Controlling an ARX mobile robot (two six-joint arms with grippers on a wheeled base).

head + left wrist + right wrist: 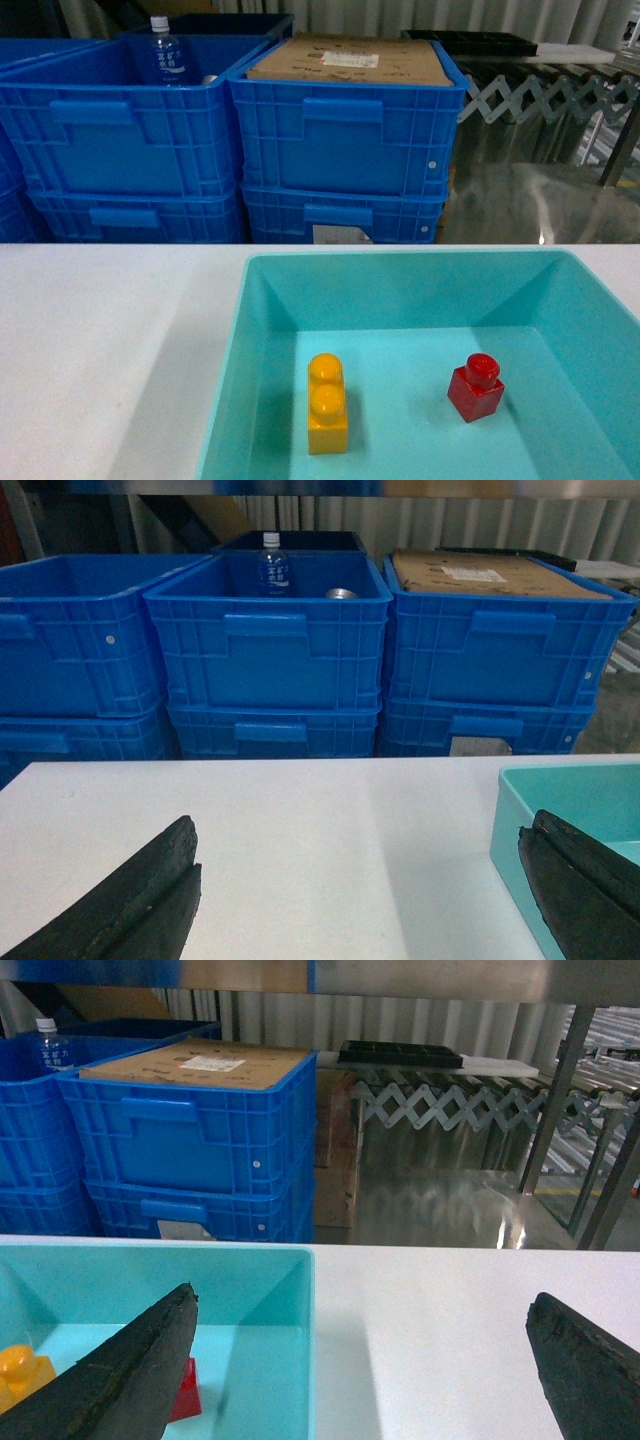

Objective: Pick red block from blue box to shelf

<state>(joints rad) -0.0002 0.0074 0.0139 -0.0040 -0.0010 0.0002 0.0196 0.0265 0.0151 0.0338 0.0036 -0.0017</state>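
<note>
Warehouse or logistics floor, by the look of it. Stacked blue ribbed crates (345, 150) with handles behind a white table (100, 340), one topped with a labelled cardboard sheet (350, 60), another holding a water bottle (165, 50). Off to the right, an expandable scissor-frame roller conveyor (450, 1110) carrying a black tray (400, 1054). Steel uprights (560, 1090), corrugated metal wall (270, 1015) and a glossy floor (440, 1205) beyond.
</note>
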